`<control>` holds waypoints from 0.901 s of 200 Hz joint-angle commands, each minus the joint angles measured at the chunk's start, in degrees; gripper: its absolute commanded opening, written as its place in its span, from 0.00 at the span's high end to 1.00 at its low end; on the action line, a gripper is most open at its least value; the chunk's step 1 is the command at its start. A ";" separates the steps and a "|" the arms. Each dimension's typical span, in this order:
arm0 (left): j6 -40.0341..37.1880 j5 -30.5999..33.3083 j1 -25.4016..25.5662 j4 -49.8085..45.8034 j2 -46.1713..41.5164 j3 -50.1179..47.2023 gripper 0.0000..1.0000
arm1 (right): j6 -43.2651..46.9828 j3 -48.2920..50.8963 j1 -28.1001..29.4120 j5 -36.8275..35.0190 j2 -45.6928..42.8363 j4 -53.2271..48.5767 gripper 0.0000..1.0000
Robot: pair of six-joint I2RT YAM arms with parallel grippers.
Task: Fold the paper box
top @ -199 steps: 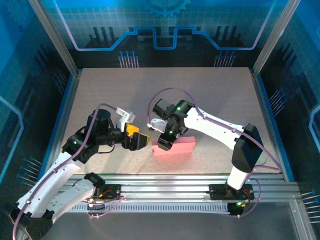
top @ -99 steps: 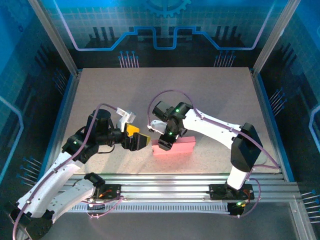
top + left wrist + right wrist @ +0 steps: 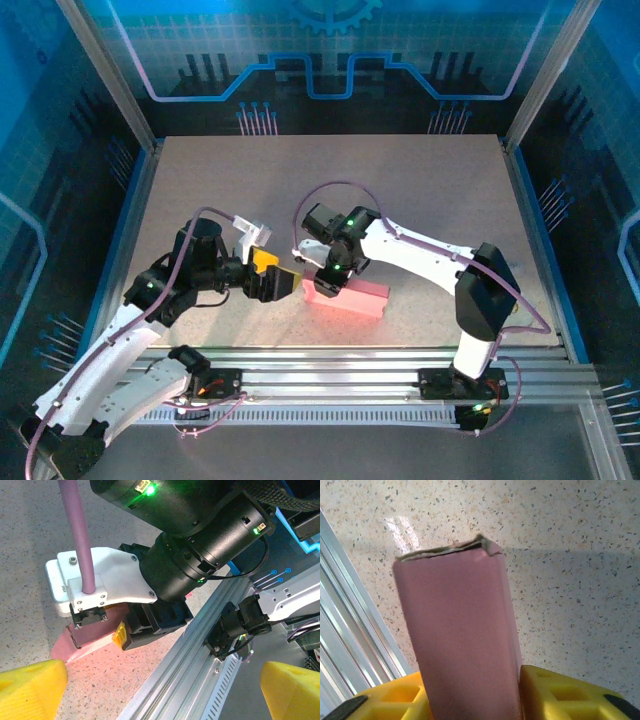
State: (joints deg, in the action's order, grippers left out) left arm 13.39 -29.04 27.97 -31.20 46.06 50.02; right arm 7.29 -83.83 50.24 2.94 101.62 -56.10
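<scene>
The paper box turned askew, near-centre counter
The right gripper has narrowed, seemingly pinching its left end; right end swung nearer. The left gripper stays spread, just left.

Left pincer spread wide, right pincer gripping

No words, numbers or brand names could be read anywhere. A faint dark marking stood on the side of the white bracket, too small to make out. The back wall bore a blue gear emblem.
</scene>
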 commanded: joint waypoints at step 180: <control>-0.64 -1.28 -0.43 -0.22 -0.03 -0.34 0.01 | -45.66 23.71 -19.18 22.41 -13.40 38.64 0.64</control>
State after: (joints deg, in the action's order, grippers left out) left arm 13.39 -29.04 27.97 -31.38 46.06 50.02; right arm -30.28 -61.28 31.79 22.31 89.08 -25.34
